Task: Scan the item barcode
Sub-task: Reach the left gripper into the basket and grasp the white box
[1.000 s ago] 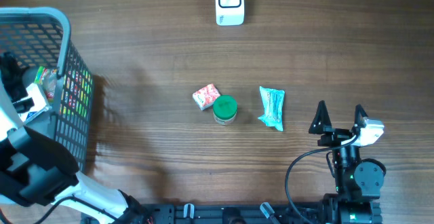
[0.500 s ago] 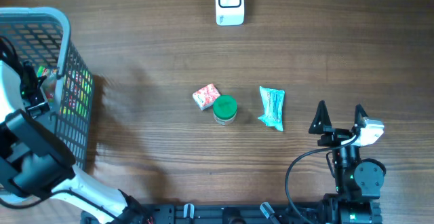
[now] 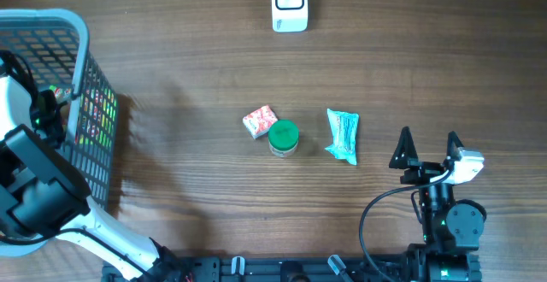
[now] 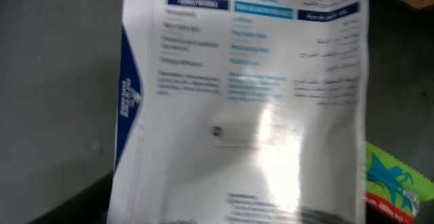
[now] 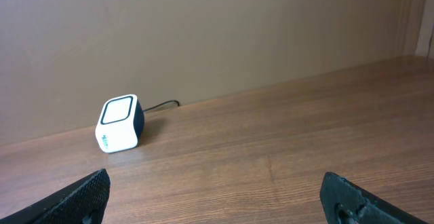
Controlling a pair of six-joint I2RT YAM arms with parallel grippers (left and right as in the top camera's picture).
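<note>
A brown wood-grain table (image 3: 188, 68) fills the overhead view, and the right wrist camera shows a plain beige wall (image 5: 203, 34) behind its far edge. The biggest thing on it is a grey wire basket (image 3: 81, 51) at the left edge, with colourful packaging showing through its mesh. The left arm (image 3: 34, 196) reaches up from the lower left corner into that basket, and the left gripper (image 3: 41, 118) sits down inside it, just within the wall. Its fingers are not visible in any view, so I cannot tell whether that claw is released or clamped on anything. Its wrist camera is almost filled by a white pouch (image 4: 244, 115) with blue panels and blurred columns of small print, glare across its middle; this item lies in the basket, very close to the lens, and a green and red wrapper (image 4: 393, 183) peeks out at its lower right. The right gripper (image 3: 427, 149) rests near the lower right of the table, its claw released, fingers spread wide and holding nothing. The white scanner (image 3: 290, 2) stands at the far edge, well apart from both arms. Near the table's centre lie a teal packet (image 3: 343, 135), a green-lidded jar (image 3: 283, 137) and, touching the jar's upper left, a red and white packet (image 3: 259, 120).
</note>
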